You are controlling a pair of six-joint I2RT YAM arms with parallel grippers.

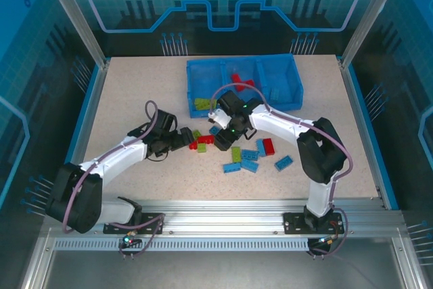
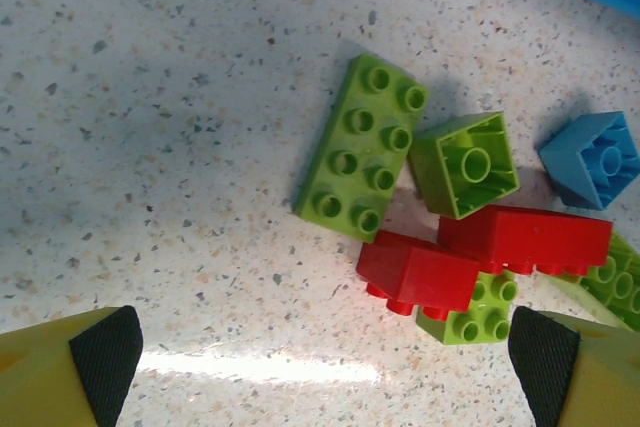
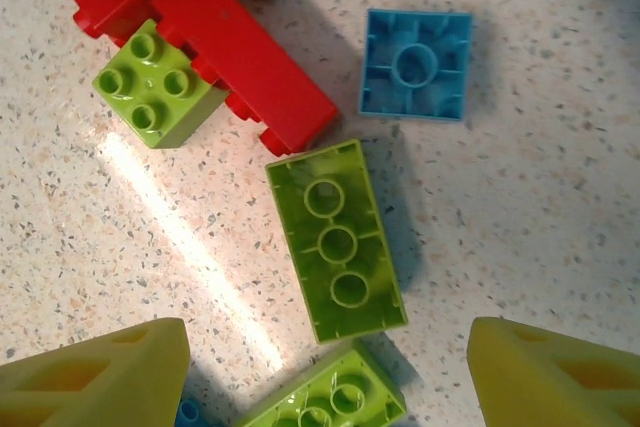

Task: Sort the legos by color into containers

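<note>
The legos lie in a loose pile mid-table. In the left wrist view a long green brick (image 2: pixel 362 147), an upturned small green one (image 2: pixel 465 164), two red bricks (image 2: pixel 418 272) and a blue one (image 2: pixel 592 159) lie ahead of my left gripper (image 2: pixel 320 377). It is open above bare table, just left of the pile (image 1: pixel 201 141). My right gripper (image 3: pixel 330 387) is open over two upturned long green bricks (image 3: pixel 335 240), the nearer one (image 3: pixel 325 397) lying between its fingers (image 3: pixel 100 377), untouched. The containers (image 1: pixel 223 61) hold green, red and blue bricks in separate compartments.
More blue bricks (image 1: pixel 250 160), a green one (image 1: pixel 236 153) and a red one (image 1: pixel 268 145) are scattered right of the pile. The two grippers sit close together, the right gripper (image 1: pixel 222 128) beside the left gripper (image 1: pixel 184 140) and in front of the tray's front wall.
</note>
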